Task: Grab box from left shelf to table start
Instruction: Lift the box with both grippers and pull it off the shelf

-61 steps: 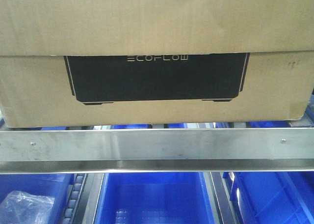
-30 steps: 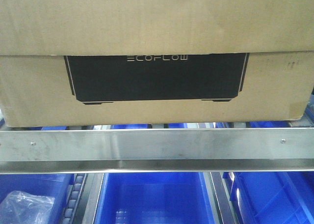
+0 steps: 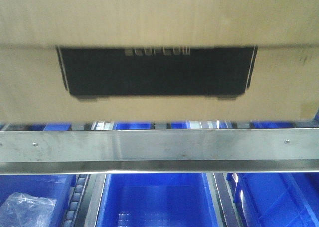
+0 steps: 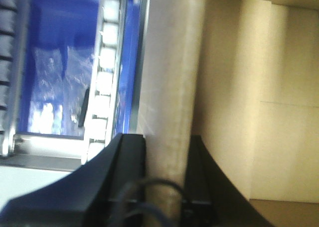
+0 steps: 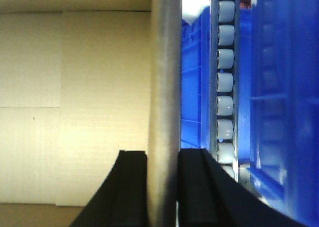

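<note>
The box (image 3: 159, 97), a large brown carton with a black "ECOFLOW" panel and an overhanging top, fills the upper front view, its bottom edge raised off the shelf's steel front rail (image 3: 159, 145). In the left wrist view my left gripper (image 4: 168, 147) is shut on the box's upright side wall (image 4: 172, 77), one black finger on each face. In the right wrist view my right gripper (image 5: 162, 160) is shut on the box's other side wall (image 5: 164, 77) the same way. The table is out of view.
Blue plastic bins (image 3: 157, 199) sit below the rail, one at the left holding a clear plastic bag (image 3: 27, 209). Grey roller tracks (image 5: 225, 82) run beside the box on the right, and more rollers (image 4: 104, 72) on the left.
The box has lifted a little off the shelf and come nearer the camera; its printed panel looks larger and blurred, and a gap shows under its bottom edge.
</note>
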`<action>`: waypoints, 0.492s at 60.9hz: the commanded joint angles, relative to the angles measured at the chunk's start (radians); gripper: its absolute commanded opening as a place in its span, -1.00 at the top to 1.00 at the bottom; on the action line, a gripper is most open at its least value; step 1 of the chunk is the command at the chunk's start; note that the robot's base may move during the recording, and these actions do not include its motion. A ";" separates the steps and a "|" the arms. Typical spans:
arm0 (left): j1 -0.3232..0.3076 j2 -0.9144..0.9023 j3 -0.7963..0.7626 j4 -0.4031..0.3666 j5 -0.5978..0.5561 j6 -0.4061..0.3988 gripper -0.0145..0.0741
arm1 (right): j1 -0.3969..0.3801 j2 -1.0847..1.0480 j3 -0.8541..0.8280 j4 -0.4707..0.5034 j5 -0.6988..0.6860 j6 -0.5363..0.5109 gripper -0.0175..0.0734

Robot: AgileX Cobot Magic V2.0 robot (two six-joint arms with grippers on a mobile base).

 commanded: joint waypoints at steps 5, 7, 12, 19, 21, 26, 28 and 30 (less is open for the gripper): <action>-0.020 -0.119 0.012 -0.035 -0.103 -0.031 0.87 | 0.002 -0.134 0.057 0.029 -0.098 0.013 0.58; -0.028 -0.138 0.036 -0.035 -0.108 -0.031 0.87 | 0.002 -0.155 0.085 0.030 -0.110 0.013 0.58; -0.040 -0.193 0.104 -0.032 -0.152 -0.031 0.87 | 0.002 -0.204 0.149 0.031 -0.147 0.013 0.58; -0.055 -0.273 0.211 -0.032 -0.196 -0.040 0.87 | 0.002 -0.279 0.223 0.032 -0.168 0.013 0.58; -0.057 -0.300 0.236 -0.032 -0.204 -0.042 0.87 | 0.002 -0.297 0.240 0.032 -0.172 0.013 0.58; -0.057 -0.360 0.305 -0.032 -0.235 -0.042 0.87 | 0.002 -0.348 0.282 0.032 -0.187 0.013 0.58; -0.057 -0.388 0.331 -0.030 -0.254 -0.042 0.87 | 0.002 -0.371 0.301 0.032 -0.191 0.013 0.58; -0.057 -0.411 0.351 -0.028 -0.265 -0.042 0.87 | 0.002 -0.394 0.322 0.032 -0.197 0.013 0.58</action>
